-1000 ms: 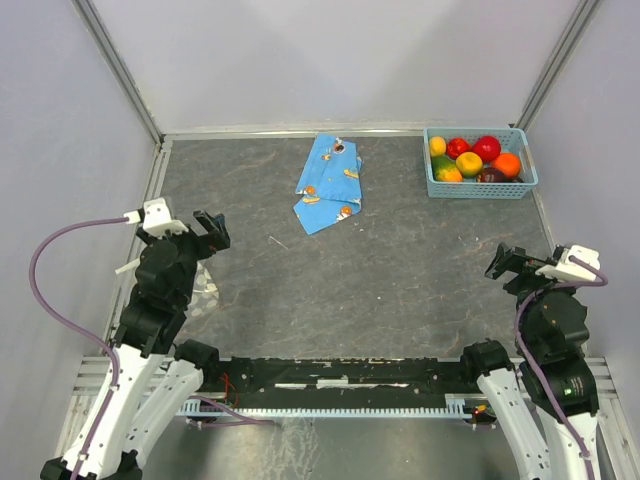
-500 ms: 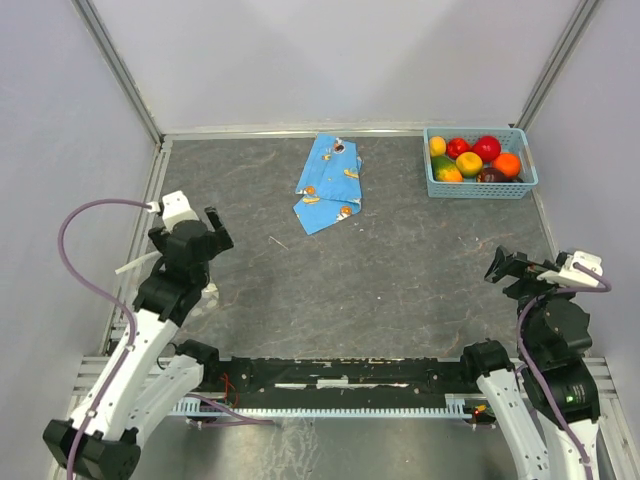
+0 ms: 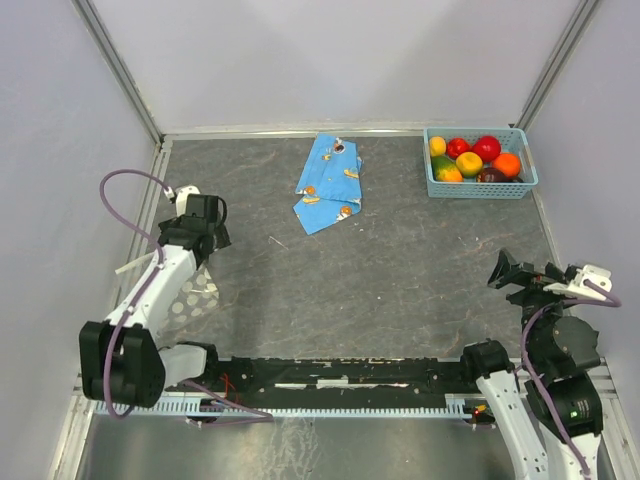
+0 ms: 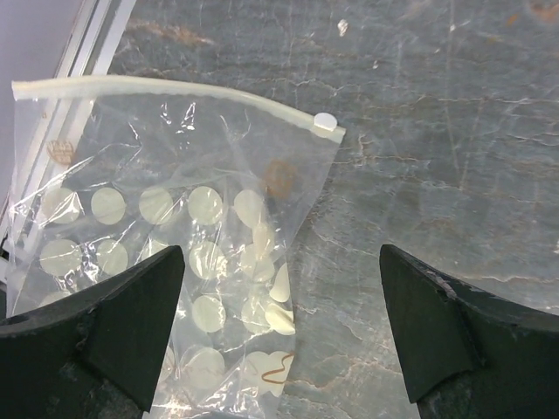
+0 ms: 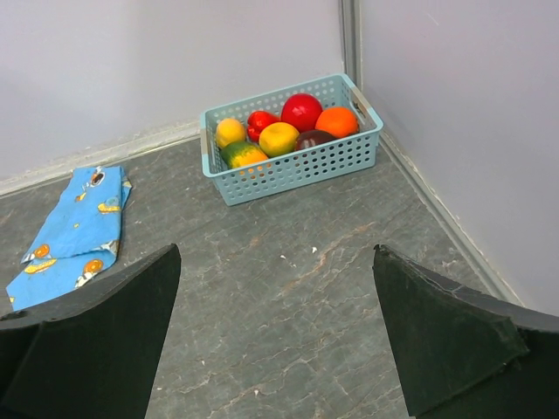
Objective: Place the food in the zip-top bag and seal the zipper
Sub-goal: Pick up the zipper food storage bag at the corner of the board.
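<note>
Top view: the grey marbled surface carries all the objects. The zip-top bag, clear with white dots, lies flat at about 8 o'clock, close to the left rail. The food, a set of red, orange, yellow, green and dark purple toy fruits, sits in a light-blue mesh basket at about 1 o'clock, in the far right corner. A flat blue cloth with orange prints lies at 12 o'clock, well apart from both.

Left wrist view: the left gripper is spread wide and holds nothing. It points down at the bag, whose zipper runs along the edge at 12 o'clock, with a small slider at its 3 o'clock end. It is not yet touching the plastic.

Right wrist view: the right gripper is likewise wide open and empty, facing the basket at 12 o'clock.
</note>
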{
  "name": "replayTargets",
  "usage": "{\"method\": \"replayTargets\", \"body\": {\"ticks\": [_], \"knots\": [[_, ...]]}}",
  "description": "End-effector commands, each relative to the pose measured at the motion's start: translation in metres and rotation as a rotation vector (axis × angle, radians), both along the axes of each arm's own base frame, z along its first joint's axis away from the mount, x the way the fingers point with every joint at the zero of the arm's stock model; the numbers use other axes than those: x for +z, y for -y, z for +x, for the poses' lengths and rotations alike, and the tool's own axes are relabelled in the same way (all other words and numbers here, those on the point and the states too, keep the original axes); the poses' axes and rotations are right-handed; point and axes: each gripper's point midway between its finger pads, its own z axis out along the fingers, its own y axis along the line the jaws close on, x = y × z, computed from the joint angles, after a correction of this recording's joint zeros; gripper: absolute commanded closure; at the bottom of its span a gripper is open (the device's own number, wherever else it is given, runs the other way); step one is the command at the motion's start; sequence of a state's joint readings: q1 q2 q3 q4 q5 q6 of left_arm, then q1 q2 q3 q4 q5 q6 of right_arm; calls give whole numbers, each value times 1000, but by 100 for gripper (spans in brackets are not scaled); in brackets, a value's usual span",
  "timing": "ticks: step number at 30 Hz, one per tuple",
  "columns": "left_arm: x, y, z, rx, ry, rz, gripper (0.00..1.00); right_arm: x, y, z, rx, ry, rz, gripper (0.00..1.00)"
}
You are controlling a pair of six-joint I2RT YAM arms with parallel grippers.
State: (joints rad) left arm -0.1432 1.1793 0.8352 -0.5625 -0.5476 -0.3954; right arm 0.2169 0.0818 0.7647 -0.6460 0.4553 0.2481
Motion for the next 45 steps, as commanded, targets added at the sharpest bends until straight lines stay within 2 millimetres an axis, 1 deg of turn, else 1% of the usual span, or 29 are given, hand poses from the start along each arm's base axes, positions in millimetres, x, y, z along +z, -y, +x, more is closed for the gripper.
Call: {"method": "replayTargets", "body": {"ticks": [1,4,7,10,15,18,22,23,25,28,34,38,40,43,45], "knots": [[-4,-6,11,35,-7,-42,2,15,-2,-3,19,66,8,1],[-23,-6,11,30,-66,-89,4,16,0,-6,15,85,7,1],[-38,-7,13,26,-117,-112,5,16,2,-9,7,93,9,1],[-52,-9,12,39,-170,-137,9,17,0,-9,21,97,10,1],[-65,-11,10,43,-218,-155,14,18,-1,-11,32,108,12,1],[-73,-11,8,44,-252,-154,22,18,0,-13,29,113,14,1],[-82,-11,7,39,-297,-156,38,18,0,-13,33,112,16,1],[-82,-10,7,37,-300,-156,43,18,0,-14,31,111,16,1],[-82,-9,7,30,-297,-162,56,18,1,-14,27,109,20,1],[-78,-5,8,9,-280,-180,71,18,1,-15,27,106,24,1],[-66,8,13,-59,-230,-224,97,21,-6,-14,65,105,30,1],[-50,20,19,-119,-174,-236,97,25,-8,-14,80,78,28,1],[-41,29,21,-161,-148,-246,97,30,-11,-14,92,68,27,1],[-26,51,26,-244,-103,-248,97,41,-24,-11,167,63,20,1],[-14,70,29,-309,-67,-251,97,45,-34,-7,215,54,22,1]]}}
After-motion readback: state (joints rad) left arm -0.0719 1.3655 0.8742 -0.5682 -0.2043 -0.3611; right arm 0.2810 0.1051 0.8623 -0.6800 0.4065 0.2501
